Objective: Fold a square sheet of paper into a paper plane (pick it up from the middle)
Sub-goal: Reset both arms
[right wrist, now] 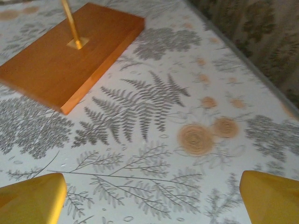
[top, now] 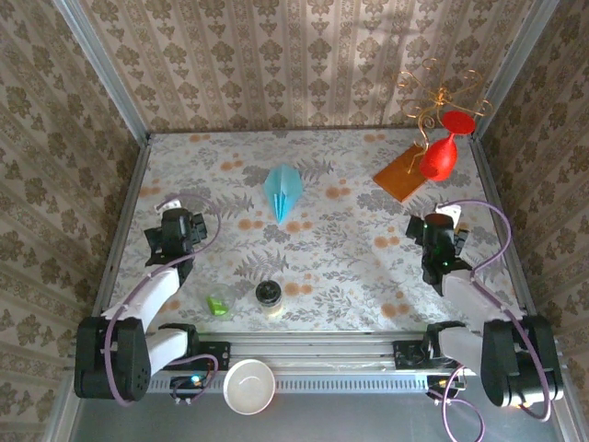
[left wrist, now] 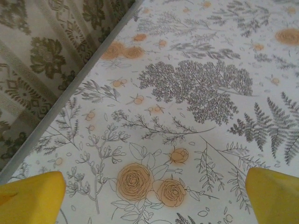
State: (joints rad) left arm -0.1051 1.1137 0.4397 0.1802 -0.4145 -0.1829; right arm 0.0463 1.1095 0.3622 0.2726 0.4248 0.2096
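Left arm (top: pixel 147 295) & right arm (top: pixel 469 296): black joint blocks, pale grey links, purple cables (top: pixel 504 232) looping alongside. Wrist cams: fingers (left wrist: pixel 30 198) bright yellow, blunt, rounded edges.

No legible txt, labels or nos.

From above and behind, the top camera sees the whole worktop (top: pixel 350 267), which both wrist cameras skim closely, slanting down.

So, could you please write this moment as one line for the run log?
paper plane: folded, lying free | left gripper: open, empty | right gripper: open, empty | both away from plane
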